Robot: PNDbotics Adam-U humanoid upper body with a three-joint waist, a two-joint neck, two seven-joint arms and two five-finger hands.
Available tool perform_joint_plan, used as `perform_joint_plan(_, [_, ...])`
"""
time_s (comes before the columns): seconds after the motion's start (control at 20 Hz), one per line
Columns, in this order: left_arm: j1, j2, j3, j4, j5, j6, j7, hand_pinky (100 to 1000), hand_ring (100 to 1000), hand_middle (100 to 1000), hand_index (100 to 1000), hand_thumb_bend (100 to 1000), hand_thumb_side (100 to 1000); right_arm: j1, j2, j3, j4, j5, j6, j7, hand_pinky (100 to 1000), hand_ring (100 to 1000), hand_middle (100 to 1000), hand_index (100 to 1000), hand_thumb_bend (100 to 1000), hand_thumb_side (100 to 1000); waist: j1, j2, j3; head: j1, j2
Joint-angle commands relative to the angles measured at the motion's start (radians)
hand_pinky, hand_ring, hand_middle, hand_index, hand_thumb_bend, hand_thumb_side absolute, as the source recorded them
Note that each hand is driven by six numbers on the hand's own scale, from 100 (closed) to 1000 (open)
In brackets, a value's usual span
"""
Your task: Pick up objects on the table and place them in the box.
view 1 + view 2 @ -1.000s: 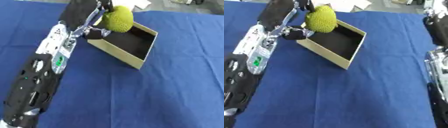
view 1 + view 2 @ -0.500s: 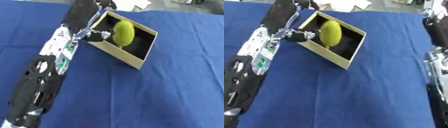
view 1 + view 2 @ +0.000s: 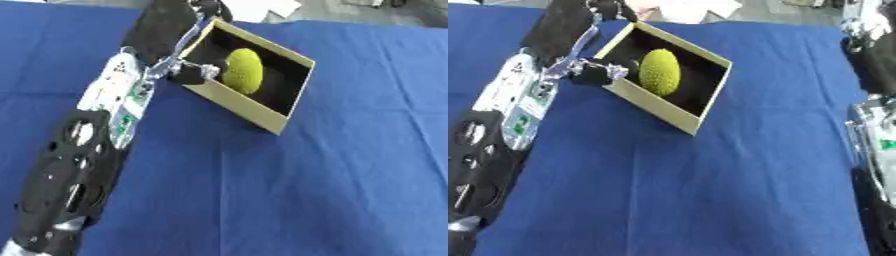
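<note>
A yellow-green bumpy fruit (image 3: 243,71) lies inside the tan box (image 3: 236,107) with the dark interior, at the top middle of the blue table. My left hand (image 3: 171,30) is at the box's left side. Its thumb (image 3: 197,74) is by the near-left wall, apart from the fruit, and its fingers (image 3: 208,7) reach toward the box's far corner. The hand is open and holds nothing. My right arm (image 3: 872,65) runs along the right edge of the right eye view; whether its hand (image 3: 861,22) at the top is open or shut is not visible.
A blue cloth (image 3: 332,190) covers the table. My left forearm (image 3: 87,150) crosses the left side from the lower corner up to the box. White and grey items (image 3: 262,7) lie beyond the table's far edge.
The fruit has left my left hand and dropped into the box. The hand has stayed at the box's left side.
</note>
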Motion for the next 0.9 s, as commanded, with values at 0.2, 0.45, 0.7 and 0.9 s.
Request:
perform_joint_plan(0.2, [0.023,0.109,-0.015,-0.185,0.109,0.005,0.001,449,548,558,652,671,100,0.000,-0.039,-0.009,-0.016,0.003,-0.001,-0.004,749,686,600,775,100,411,0.014,-0.024,0.013,-0.028,0.002])
perform_joint_plan(0.45, [0.078,0.227,-0.017,-0.340,0.244,0.030,-0.033,450,548,555,646,671,100,0.007,-0.050,-0.013,-0.016,0.011,-0.001,-0.012,749,685,600,775,100,409,0.020,-0.023,0.025,-0.048,0.004])
perform_joint_plan(0.7, [0.133,0.288,0.033,-0.401,0.300,0.068,-0.024,448,548,552,640,592,100,0.021,-0.071,-0.029,-0.016,0.025,-0.001,-0.027,748,685,601,775,100,405,0.026,-0.017,0.063,-0.102,0.005])
perform_joint_plan(0.9, [0.227,0.382,0.117,-0.486,0.358,0.123,0.032,437,540,544,632,468,100,0.021,-0.076,-0.035,-0.016,0.035,-0.003,-0.040,748,684,601,775,100,402,0.022,-0.011,0.074,-0.119,0.001])
